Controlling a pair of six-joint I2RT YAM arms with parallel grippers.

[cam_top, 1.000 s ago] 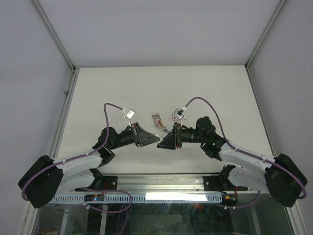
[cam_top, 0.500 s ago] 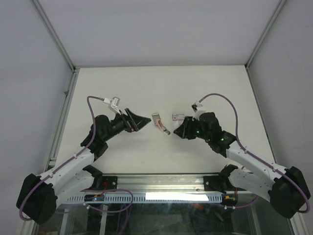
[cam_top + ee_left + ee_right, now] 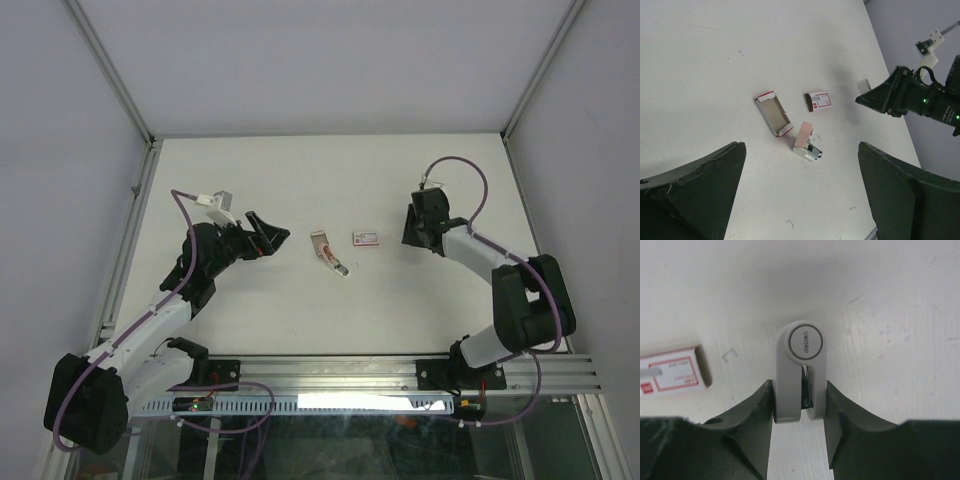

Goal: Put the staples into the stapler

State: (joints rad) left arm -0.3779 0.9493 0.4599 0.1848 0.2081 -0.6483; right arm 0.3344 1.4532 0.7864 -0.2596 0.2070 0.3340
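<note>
The stapler (image 3: 807, 142), pale pink over a white and silvery half, lies on the table (image 3: 300, 180) ahead of my left gripper (image 3: 265, 233). That gripper is open and empty, and its dark fingers (image 3: 710, 190) frame the lower corners of the left wrist view. The red-and-white box of staples (image 3: 819, 101) lies just beyond, next to an open tray (image 3: 773, 116) with a pinkish-grey inside. My right gripper (image 3: 800, 390) is shut on a small white two-legged piece (image 3: 804, 345) with a round "deli" mark. It hovers right of the box (image 3: 672, 375).
A loose staple (image 3: 729, 355) lies on the table beside the box, and a few tiny specks are scattered near my left fingers. Grey walls with metal frame rails (image 3: 130, 200) bound the table on three sides.
Both arms have drawn apart from the stapler. My left gripper opened wide and pulled back to the left. My right gripper swung right and forward, still clamped on the white piece.
</note>
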